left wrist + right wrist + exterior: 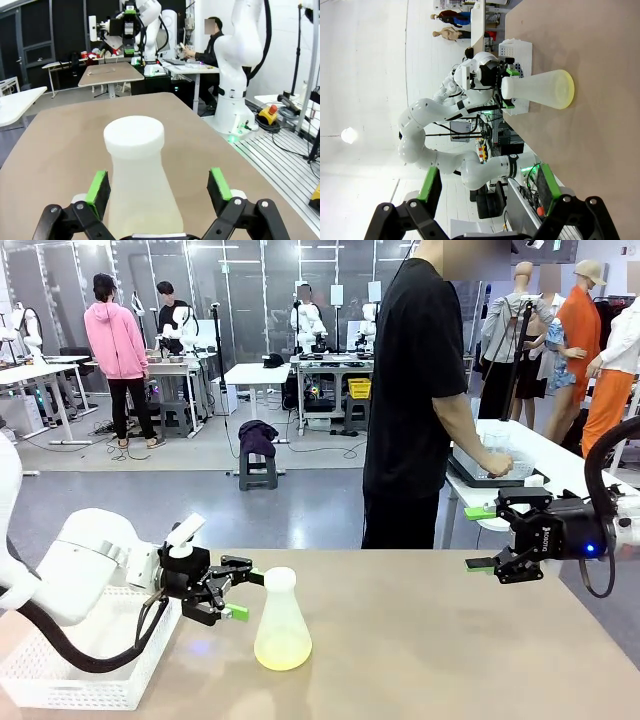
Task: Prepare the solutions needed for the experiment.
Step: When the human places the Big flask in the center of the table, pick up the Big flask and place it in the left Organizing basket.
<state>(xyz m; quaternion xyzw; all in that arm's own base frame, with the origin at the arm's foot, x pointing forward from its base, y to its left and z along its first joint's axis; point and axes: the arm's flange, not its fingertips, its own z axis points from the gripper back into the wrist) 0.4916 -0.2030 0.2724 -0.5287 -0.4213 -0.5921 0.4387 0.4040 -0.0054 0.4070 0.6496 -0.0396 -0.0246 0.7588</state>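
Front: left end effector (240,592) open, level, beside flask (282,625) holding pale solutions (283,652) on tabletop (430,640); right end effector (481,537) open, raised. Left wrist: flask base cut off between fingers (99,186). Right wrist: sideways, flask far off.

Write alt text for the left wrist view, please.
A frosted conical flask stands upright on the tan table, between the open left gripper fingers, which flank it without visibly touching. Other tables and white robot arms stand beyond.

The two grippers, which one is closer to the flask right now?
The left gripper, open right beside the flask on its left. The right gripper hangs open far off near the table's right edge.
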